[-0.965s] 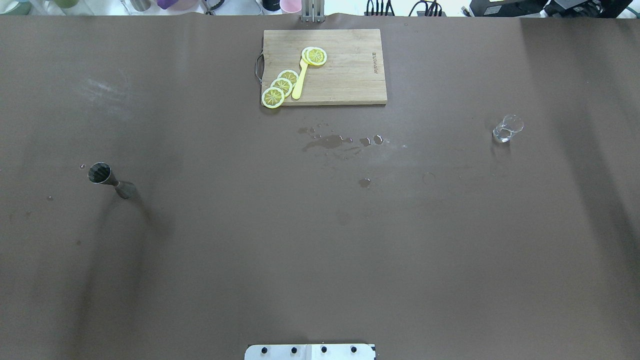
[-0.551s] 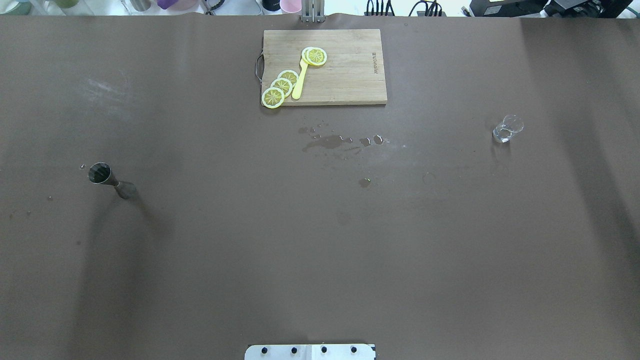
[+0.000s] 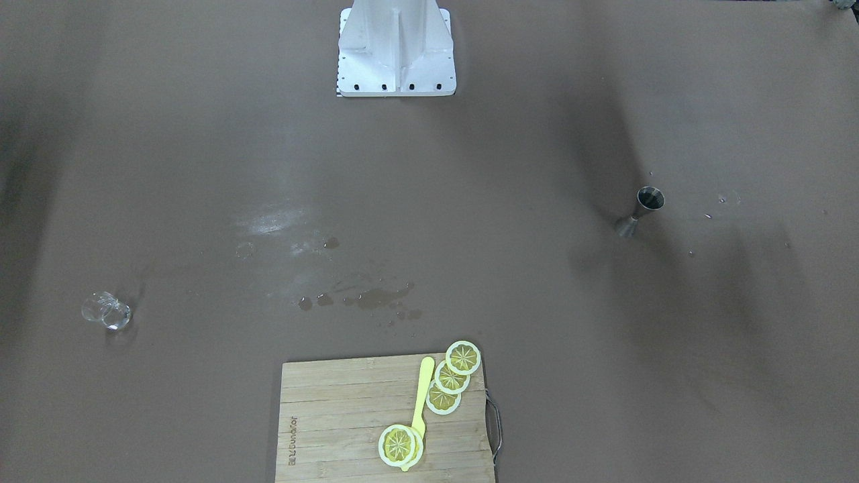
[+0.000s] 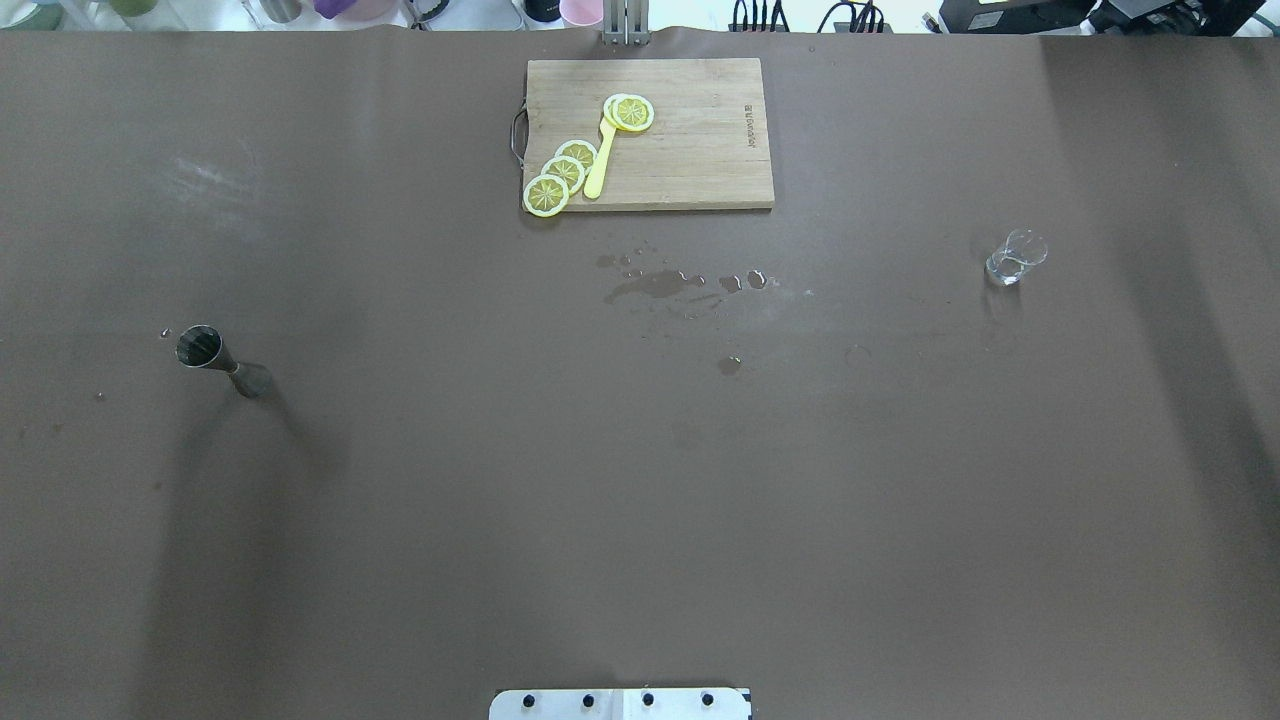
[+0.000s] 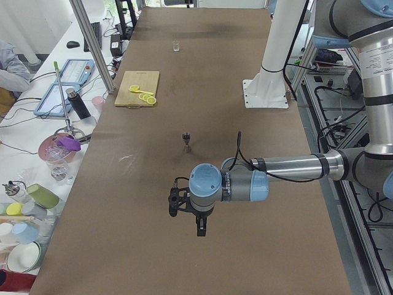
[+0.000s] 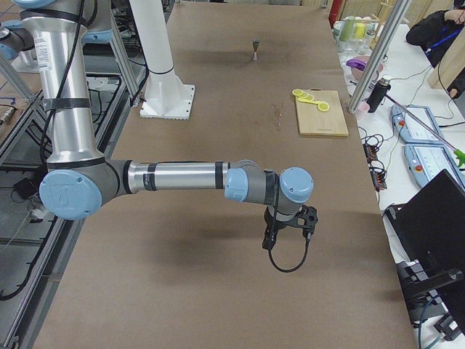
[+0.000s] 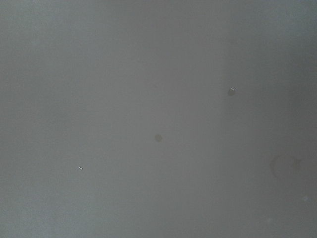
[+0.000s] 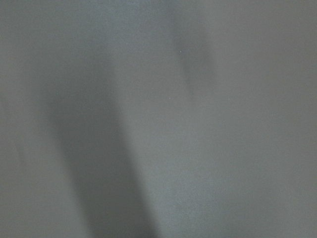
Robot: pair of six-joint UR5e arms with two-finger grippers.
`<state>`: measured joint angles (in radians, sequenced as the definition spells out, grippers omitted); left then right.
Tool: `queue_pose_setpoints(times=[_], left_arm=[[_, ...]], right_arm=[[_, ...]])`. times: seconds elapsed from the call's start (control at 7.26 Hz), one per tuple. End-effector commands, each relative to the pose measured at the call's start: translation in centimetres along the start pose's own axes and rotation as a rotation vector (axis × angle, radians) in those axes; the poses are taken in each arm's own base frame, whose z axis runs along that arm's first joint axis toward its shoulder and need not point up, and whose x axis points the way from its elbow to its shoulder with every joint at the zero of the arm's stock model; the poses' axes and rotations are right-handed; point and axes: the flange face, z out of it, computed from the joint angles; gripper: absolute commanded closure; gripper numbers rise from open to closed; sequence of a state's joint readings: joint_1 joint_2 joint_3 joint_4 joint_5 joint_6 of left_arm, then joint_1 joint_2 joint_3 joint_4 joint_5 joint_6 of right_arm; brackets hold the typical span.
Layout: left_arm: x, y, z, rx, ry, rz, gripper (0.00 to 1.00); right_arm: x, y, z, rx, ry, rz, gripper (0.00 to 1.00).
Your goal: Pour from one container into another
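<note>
A small metal jigger (image 4: 212, 356) stands upright on the brown table on my left side, also seen in the front view (image 3: 643, 209) and the left side view (image 5: 187, 141). A small clear glass (image 4: 1015, 258) with a little liquid stands far off on my right side (image 3: 106, 312). My left gripper (image 5: 200, 230) hangs over the table short of the jigger. My right gripper (image 6: 268, 242) hangs over bare table. Both show only in the side views, and both are open. Both wrist views show only table surface.
A wooden cutting board (image 4: 690, 150) with lemon slices (image 4: 560, 175) and a yellow knife lies at the far middle. Spilled drops (image 4: 660, 283) mark the table centre. The white robot base (image 3: 396, 50) stands at the near edge. Cups, bottles and a person's sleeve (image 5: 12, 70) line the far side.
The jigger, glass and board have not moved. Only the soft shadow near the jigger has shifted slightly.
</note>
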<state>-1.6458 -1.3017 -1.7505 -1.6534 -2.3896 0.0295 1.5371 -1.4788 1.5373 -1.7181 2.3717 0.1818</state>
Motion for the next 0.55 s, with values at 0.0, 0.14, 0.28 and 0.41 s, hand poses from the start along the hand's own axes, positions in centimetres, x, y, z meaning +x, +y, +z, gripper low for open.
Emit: queue_pose_setpoints(times=[0.0, 0.14, 0.28, 0.41], left_arm=[[-0.22, 0.10, 0.12, -0.001, 0.000, -0.003, 0.01], [-0.22, 0.10, 0.13, -0.001, 0.000, -0.003, 0.01], [-0.09, 0.07, 0.02, 0.001, 0.003, -0.001, 0.01], [-0.11, 0.07, 0.12, -0.001, 0.002, -0.001, 0.01]], right_arm=[[0.22, -0.15, 0.15, -0.004, -0.001, 0.005, 0.00], [0.28, -0.54, 0.30, -0.008, -0.003, 0.009, 0.00], [0.44, -0.54, 0.07, -0.005, -0.012, 0.012, 0.00], [0.47, -0.47, 0.02, -0.005, -0.017, 0.013, 0.00]])
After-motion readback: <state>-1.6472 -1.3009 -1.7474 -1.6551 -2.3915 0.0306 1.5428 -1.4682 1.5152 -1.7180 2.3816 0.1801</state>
